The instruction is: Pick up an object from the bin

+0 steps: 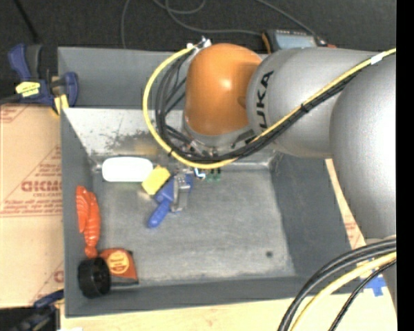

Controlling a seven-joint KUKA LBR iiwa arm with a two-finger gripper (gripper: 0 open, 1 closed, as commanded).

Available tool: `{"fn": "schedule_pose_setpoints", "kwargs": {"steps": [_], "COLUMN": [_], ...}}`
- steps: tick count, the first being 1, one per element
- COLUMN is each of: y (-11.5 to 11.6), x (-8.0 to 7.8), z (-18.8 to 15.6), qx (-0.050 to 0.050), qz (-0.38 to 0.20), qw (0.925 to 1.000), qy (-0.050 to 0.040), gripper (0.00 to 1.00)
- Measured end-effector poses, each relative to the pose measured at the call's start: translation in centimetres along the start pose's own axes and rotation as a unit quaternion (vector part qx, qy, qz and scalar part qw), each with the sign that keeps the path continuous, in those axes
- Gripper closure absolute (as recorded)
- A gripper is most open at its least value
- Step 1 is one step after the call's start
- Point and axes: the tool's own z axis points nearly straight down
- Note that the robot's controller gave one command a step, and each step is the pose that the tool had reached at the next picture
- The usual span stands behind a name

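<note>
My gripper (183, 196) hangs low in the middle of the bin, under the arm's orange cover. Its tip is right against the upper end of a blue elongated plastic piece (159, 213) that lies slanted on the bin floor. Touching that piece's top left is a small yellow block (156, 181). Just left of the block, a white oval thing (127, 169) rests by the back wall.
An orange ridged toy (88, 218) lies along the left wall. In the front left corner is an orange and black tape measure (107, 270). The arm and its cables cover the back right of the bin.
</note>
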Motion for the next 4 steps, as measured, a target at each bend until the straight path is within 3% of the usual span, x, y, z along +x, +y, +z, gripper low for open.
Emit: {"fn": "schedule_pose_setpoints", "kwargs": {"steps": [1,2,3,4], "y": [-0.1,-3.3,-3.3,-4.2], "x": [-2.4,2.0,2.0,3.7], "z": [2.8,8.9,8.9,8.7], "qx": [-0.002,-0.002,-0.002,-0.002], "qz": [0.047,0.081,0.082,0.09], "qw": [0.9989,0.9967,0.9967,0.9959], "qy": [-0.0036,-0.0014,-0.0014,-0.001], "gripper": [0.0,1.0,1.0,1.0]}}
